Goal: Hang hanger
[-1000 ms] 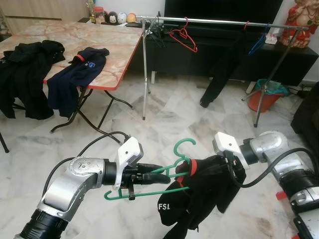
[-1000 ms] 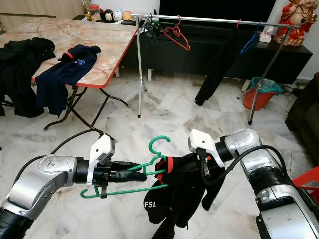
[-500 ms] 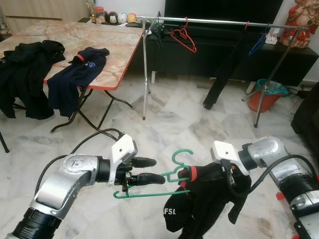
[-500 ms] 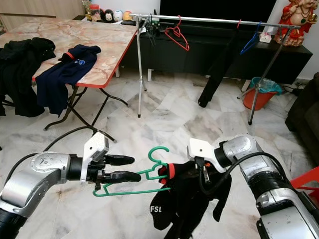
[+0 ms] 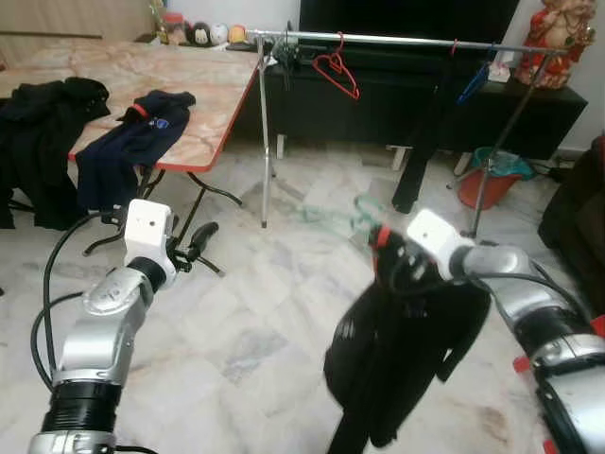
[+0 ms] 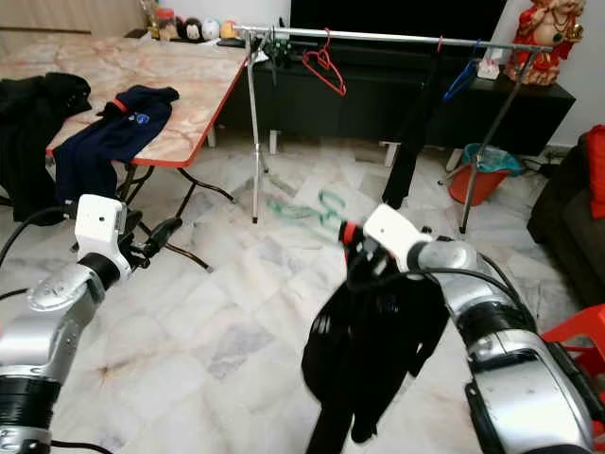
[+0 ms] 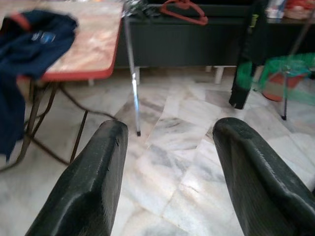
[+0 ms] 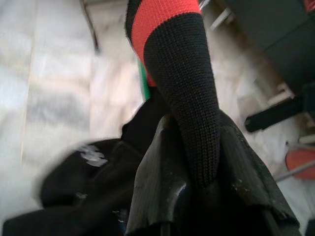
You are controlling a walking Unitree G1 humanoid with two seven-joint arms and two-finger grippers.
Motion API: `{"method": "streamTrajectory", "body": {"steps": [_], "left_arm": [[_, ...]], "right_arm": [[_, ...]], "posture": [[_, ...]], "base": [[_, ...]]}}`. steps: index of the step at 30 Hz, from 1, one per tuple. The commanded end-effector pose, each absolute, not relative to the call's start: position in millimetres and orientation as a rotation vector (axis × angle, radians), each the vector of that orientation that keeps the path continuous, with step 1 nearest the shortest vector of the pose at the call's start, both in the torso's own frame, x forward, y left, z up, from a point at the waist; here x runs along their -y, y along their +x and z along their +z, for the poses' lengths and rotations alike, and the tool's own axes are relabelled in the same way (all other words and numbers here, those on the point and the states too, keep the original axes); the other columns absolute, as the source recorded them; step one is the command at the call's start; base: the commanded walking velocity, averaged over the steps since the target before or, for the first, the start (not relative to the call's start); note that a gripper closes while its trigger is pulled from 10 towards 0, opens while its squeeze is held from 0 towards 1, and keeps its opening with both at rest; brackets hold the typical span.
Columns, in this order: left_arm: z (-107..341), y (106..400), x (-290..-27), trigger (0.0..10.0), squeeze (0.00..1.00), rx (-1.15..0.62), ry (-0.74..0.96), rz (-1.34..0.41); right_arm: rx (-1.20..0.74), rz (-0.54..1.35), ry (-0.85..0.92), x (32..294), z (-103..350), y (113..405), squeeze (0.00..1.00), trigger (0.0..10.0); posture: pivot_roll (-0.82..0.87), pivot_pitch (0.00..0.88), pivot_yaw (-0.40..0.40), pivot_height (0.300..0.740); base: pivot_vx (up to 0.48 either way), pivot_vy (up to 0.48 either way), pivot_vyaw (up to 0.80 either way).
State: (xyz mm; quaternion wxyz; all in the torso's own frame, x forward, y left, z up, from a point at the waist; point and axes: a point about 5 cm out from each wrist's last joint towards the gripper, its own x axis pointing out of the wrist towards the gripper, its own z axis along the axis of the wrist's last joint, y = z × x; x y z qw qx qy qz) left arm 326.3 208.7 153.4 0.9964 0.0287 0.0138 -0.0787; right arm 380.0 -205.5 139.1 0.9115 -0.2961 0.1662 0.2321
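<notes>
Green hanger held aloft with black garment

Raised before the clothes rail (image 5: 397, 40), the right gripper (image 5: 402, 260) clamped the black garment (image 5: 402, 355) at its red-banded collar (image 8: 170, 29), the blurred green hanger (image 5: 336, 213) jutting beside it. Off to the left, the left gripper (image 7: 170, 172) hung with fingers (image 7: 91, 182) spread, holding nothing.

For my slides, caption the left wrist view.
Open left gripper faces the marble floor, clothes rack and red hanger.

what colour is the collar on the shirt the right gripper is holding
Red and black bands on the collar of the black shirt, clearest in the right wrist view.
</notes>
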Motion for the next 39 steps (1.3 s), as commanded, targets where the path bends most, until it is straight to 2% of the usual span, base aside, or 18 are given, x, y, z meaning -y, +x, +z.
{"method": "streamTrajectory", "body": {"steps": [1,2,3,4,7,8,10,11,13,18,26,30,32,36,39], "left_arm": [[151.3,328.8,-213.8,10.0,0.0,-0.012,0.065,-0.073],[147.5,328.6,-213.6,10.0,0.0,-0.019,0.06,-0.058],[147.5,328.6,-213.6,10.0,0.0,-0.019,0.06,-0.058],[139.3,327.8,-211.8,10.0,0.0,-0.036,0.064,-0.038],[128.5,325.8,-207.9,10.0,0.0,-0.062,0.063,-0.029],[125.9,325.1,-205.6,10.0,0.0,-0.068,0.059,-0.035],[124.6,324.4,-202.6,10.0,0.0,-0.072,0.056,-0.052],[124.6,324.5,-202.2,10.0,0.0,-0.076,0.054,-0.06],[124.1,325.5,-202.1,10.0,0.0,-0.081,0.061,-0.069],[121.7,327.8,-200.4,10.0,0.0,-0.083,0.073,-0.067],[113.9,326.1,-196.5,10.0,0.0,-0.099,0.071,-0.018],[111.0,324.7,-195.3,10.0,0.0,-0.105,0.075,-0.004],[107.5,324.0,-193.6,10.0,0.0,-0.114,0.071,0.019],[104.0,322.8,-191.0,10.0,0.0,-0.136,0.078,0.005],[98.7,320.2,-185.8,10.0,0.0,-0.165,0.07,-0.044]], "right_arm": [[-0.355,0.33,-0.622,222.7,140.4,381.8,0.0,0.0],[-0.389,0.249,-0.635,236.4,132.8,377.3,0.0,0.0],[-0.389,0.249,-0.635,236.4,132.8,377.3,0.0,0.0],[-0.484,0.103,-0.689,264.0,114.4,363.4,0.0,0.0],[-0.791,0.027,-0.735,299.1,66.8,321.7,0.0,0.0],[-0.964,0.172,-0.804,300.9,39.2,297.1,0.0,0.0],[-1.191,0.431,-0.869,298.5,4.0,258.3,0.0,0.0],[-1.19,0.416,-0.867,299.4,2.2,256.2,0.0,0.0],[-1.145,0.334,-0.835,300.2,5.0,260.8,0.0,0.0],[-1.09,0.29,-0.876,298.4,15.5,274.7,0.0,0.0],[-0.813,0.172,-1.066,286.2,68.7,329.0,0.0,0.0],[-0.744,0.189,-1.035,275.0,77.7,339.7,0.0,0.0],[-0.726,0.35,-1.0,255.1,78.4,345.3,0.0,0.0],[-0.732,0.479,-1.028,244.9,80.5,347.5,0.0,0.0],[-0.736,0.666,-1.033,228.9,84.0,349.2,0.0,0.0]], "posture": [[0.16,0.0,-0.094,0.74],[0.15,0.0,-0.095,0.74],[0.15,0.0,-0.095,0.74],[0.13,0.0,-0.098,0.74],[0.13,0.0,-0.098,0.74],[0.12,0.0,-0.094,0.74],[0.12,0.0,-0.089,0.74],[0.12,0.0,-0.088,0.74],[0.12,0.0,-0.079,0.74],[0.11,0.0,-0.07,0.74],[0.13,0.0,-0.09,0.74],[0.13,0.0,-0.095,0.74],[0.14,0.0,-0.105,0.74],[0.14,0.0,-0.11,0.74],[0.14,0.0,-0.12,0.74]], "base": [[0.0,0.0,0.0],[0.0,0.0,0.0],[0.0,0.0,0.0],[0.0,0.0,0.0],[0.0,0.0,0.0],[0.0,0.0,0.0],[0.0,0.0,0.0],[0.0,0.0,0.0],[0.0,0.0,0.0],[0.0,0.0,0.0],[0.0,0.0,0.0],[0.0,0.0,0.0],[0.0,0.0,0.0],[0.0,0.0,0.0],[0.0,0.0,0.0]]}}
